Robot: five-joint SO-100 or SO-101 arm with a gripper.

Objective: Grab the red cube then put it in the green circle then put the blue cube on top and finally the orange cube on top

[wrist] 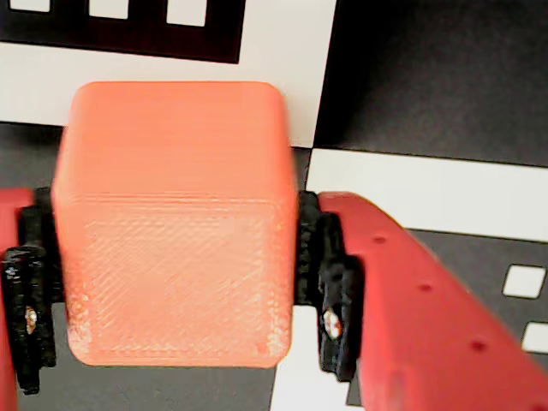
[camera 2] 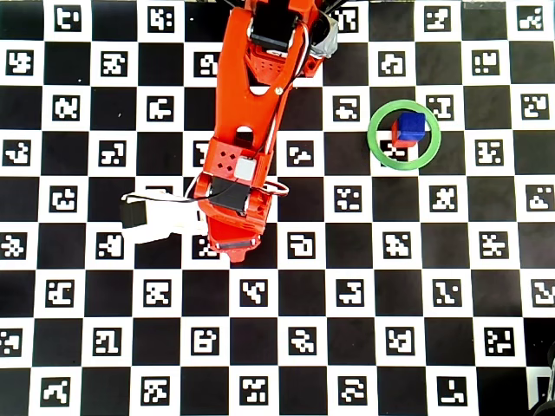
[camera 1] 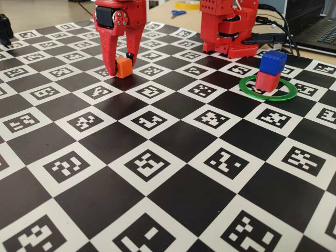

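The orange cube (wrist: 175, 223), bright with faintly ribbed faces and rounded edges, sits on the checkered desk (camera 1: 157, 173) between the fingers of the gripper (camera 1: 122, 64), whose black pads (wrist: 318, 265) press both its sides. In the overhead view the arm hides it. The blue cube (camera 1: 273, 62) rests on the red cube (camera 1: 268, 81) inside the green circle (camera 1: 252, 92).

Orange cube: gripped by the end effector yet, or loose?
Gripped. In the wrist view the black pads press both sides of the orange cube; the fixed view shows it between the fingers, at board level.
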